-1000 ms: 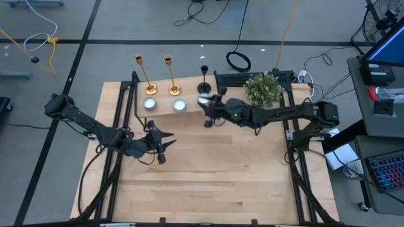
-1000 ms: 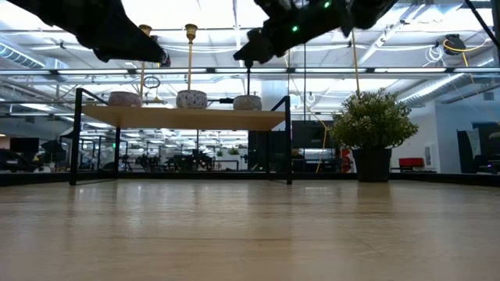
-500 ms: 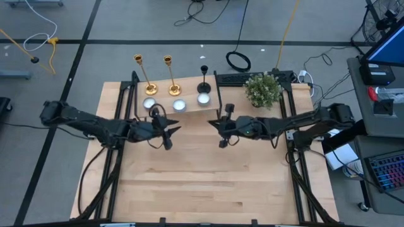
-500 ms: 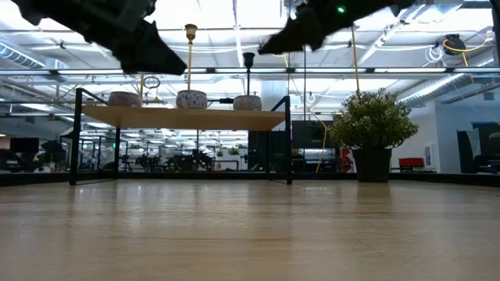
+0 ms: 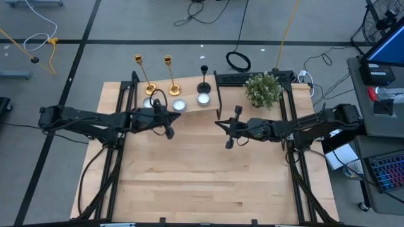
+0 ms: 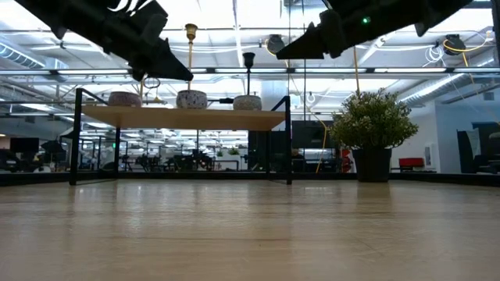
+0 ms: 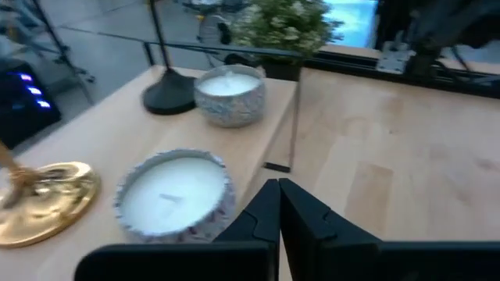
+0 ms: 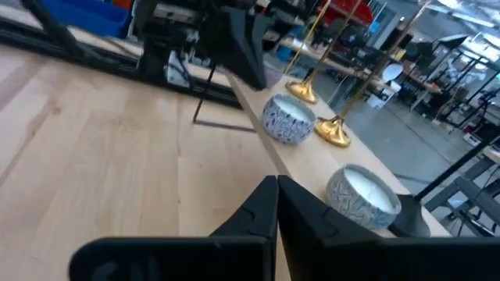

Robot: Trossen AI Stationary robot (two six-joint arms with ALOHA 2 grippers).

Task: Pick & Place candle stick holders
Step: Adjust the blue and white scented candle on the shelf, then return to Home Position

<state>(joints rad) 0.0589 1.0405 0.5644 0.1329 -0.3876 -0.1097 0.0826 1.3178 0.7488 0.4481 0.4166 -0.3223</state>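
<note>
Three candle stick holders stand by their round bases on a low wooden shelf (image 5: 189, 93) at the table's far side: two gold ones (image 5: 142, 75) (image 5: 170, 77) and a black one (image 5: 204, 79). In front of them sit three white candles in patterned tins (image 7: 173, 195) (image 7: 229, 94) (image 8: 287, 119). My left gripper (image 5: 174, 120) hovers shut over the shelf's near edge, beside the middle candle. My right gripper (image 5: 219, 124) hovers shut over the table, just right of the shelf's right end. In the low view my left arm hides one gold holder.
A potted plant (image 5: 262, 89) stands at the far right, beside the shelf's black metal frame (image 5: 219, 94). Bare wooden table top (image 5: 202, 176) stretches from the shelf to the near edge. Cables and a coiled cord (image 5: 238, 61) lie on the floor beyond the table.
My left gripper has gone up and toward the far edge, from over the table to the shelf's near edge, and has shut. My right gripper has drawn back from beside the black holder, toward the table's right and near edges. The holders have stayed where they were.
</note>
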